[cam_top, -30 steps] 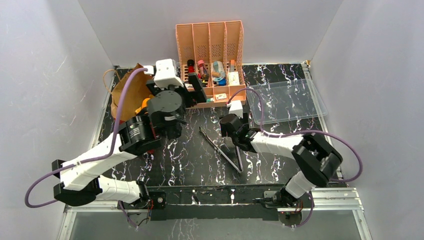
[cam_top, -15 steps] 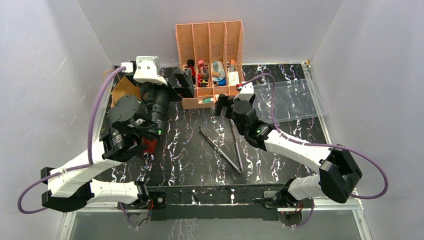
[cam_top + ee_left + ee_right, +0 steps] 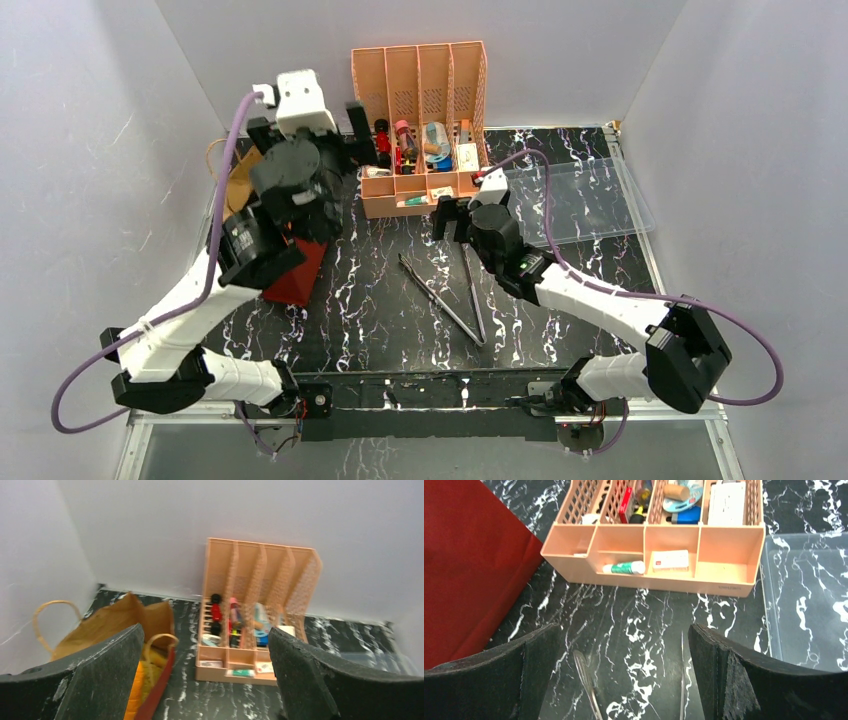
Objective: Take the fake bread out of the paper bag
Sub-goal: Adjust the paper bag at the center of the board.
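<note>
At the left of the top view, the paper bag (image 3: 238, 188) appears to stand upright on the surface (image 3: 380, 300). Its brown mouth opens upward and its red side shows lower in the frame. In the left wrist view, an orange and yellow shape (image 3: 135, 695) shows inside the mouth. We judge it to be the fake bread, though most of it is hidden.

The left tool (image 3: 204, 650) hangs above the bag with its fingers wide apart and nothing between them. We note three hazards here:
- A finger may hook a thin loop handle (image 3: 161, 642) and drag the whole bag.
- The soft paper may fold over the bread and block the reach.
- The tool faces the pink organizer (image 3: 420, 75), just to the right of the bag, and may strike it.

The right tool (image 3: 624, 640), at centre frame, is also fully apart and empty. Metal tongs (image 3: 450, 300) lie just below it, and a descent there may knock them. Both arms work close together, so a crossing move risks contact. The clear tray (image 3: 580, 200) at the right is well apart.
</note>
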{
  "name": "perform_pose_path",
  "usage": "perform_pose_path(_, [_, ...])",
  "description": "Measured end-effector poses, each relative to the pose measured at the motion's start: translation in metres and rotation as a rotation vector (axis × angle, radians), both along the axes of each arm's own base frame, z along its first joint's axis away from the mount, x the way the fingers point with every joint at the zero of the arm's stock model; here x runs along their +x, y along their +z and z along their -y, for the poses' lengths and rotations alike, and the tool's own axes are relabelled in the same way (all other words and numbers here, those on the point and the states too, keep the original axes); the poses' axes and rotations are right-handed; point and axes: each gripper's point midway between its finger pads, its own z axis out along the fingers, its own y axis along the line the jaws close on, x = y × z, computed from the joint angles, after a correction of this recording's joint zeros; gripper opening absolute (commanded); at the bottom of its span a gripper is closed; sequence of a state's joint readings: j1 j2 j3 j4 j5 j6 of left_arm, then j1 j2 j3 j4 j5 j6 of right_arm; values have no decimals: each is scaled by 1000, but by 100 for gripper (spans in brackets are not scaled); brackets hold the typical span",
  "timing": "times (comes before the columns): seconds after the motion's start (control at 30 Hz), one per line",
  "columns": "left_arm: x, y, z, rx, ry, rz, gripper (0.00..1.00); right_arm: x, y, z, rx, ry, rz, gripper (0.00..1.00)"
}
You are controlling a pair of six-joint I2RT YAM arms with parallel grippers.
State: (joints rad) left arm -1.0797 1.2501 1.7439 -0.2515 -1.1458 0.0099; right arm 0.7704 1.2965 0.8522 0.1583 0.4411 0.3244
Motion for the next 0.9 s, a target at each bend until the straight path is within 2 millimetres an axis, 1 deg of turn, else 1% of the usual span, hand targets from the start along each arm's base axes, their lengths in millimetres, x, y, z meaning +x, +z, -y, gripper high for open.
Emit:
perform_pose_path(0.1, [19,1,-29,6,108,-36,93,-8,-18,7,-28,4,-36,98])
perform_pose_path(0.17, [28,5,-40,11,145,-51,94,-13,-30,9,-44,11,-63,98])
perform_pose_path(0.23, [37,9,-39,21,143,-64,97,-19,-40,12,-55,17,-88,98])
perform_pose_path(0.27, [44,9,-35,29,133,-72,98,-21,-44,14,-58,20,-97,98])
perform_pose_path(0.33, [64,3,-22,59,105,-100,98,-27,-50,18,-66,23,-109,98])
perform_pose_path(0.43, [105,-19,-4,106,73,-167,98,-34,-51,25,-71,23,-116,98])
perform_pose_path(0.47, [124,-29,-1,113,68,-191,98,-36,-50,26,-70,22,-115,98])
perform_pose_path(0.53, [164,-55,-2,120,75,-253,98,-37,-45,28,-65,21,-108,98])
perform_pose_path(0.57, [182,-71,-7,118,86,-289,98,-38,-44,29,-63,20,-106,98])
perform_pose_path(0.6, [198,-87,-16,109,103,-326,98,-38,-43,30,-64,19,-105,98])
perform_pose_path(0.63, [210,-101,-26,99,124,-360,98,-39,-43,31,-65,18,-107,98])
perform_pose_path(0.67, [219,-114,-41,86,154,-392,98,-40,-44,31,-66,18,-109,98])
perform_pose_path(0.73, [229,-135,-77,59,232,-438,98,-43,-47,34,-67,18,-115,98])
perform_pose_path(0.77, [230,-140,-96,49,274,-449,98,-44,-50,35,-66,17,-119,98])
perform_pose_path(0.83, [223,-138,-133,33,356,-438,98,-48,-57,37,-67,17,-133,98])
perform_pose_path(0.87, [215,-131,-150,31,393,-419,98,-49,-61,38,-69,18,-140,98])
perform_pose_path(0.9, [208,-120,-161,31,417,-394,98,-50,-64,38,-72,22,-146,98])
